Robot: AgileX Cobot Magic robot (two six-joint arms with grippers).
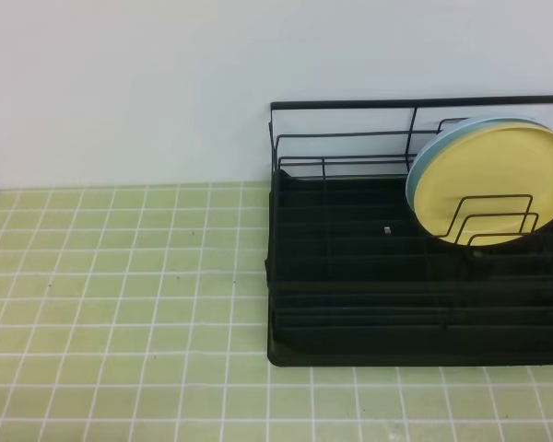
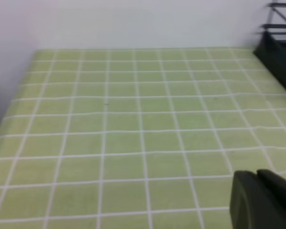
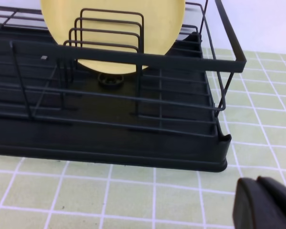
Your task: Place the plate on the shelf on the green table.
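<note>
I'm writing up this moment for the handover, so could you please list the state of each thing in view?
yellow plate: upright in the rack, behind the wire dividers
blue plate: upright behind the yellow one
rack: standing on the green table
left pincer: shut, empty
right pincer: shut, empty

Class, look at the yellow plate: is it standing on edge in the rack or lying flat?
Standing on edge. The yellow plate sits in the rack, behind the wire dividers, its face toward the camera.

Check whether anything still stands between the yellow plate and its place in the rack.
Nothing visible does: the yellow plate already stands on edge in the black rack, behind the bent-wire dividers, with a light-blue plate behind it. Both pincers are clear of it, over the green tiles.
</note>
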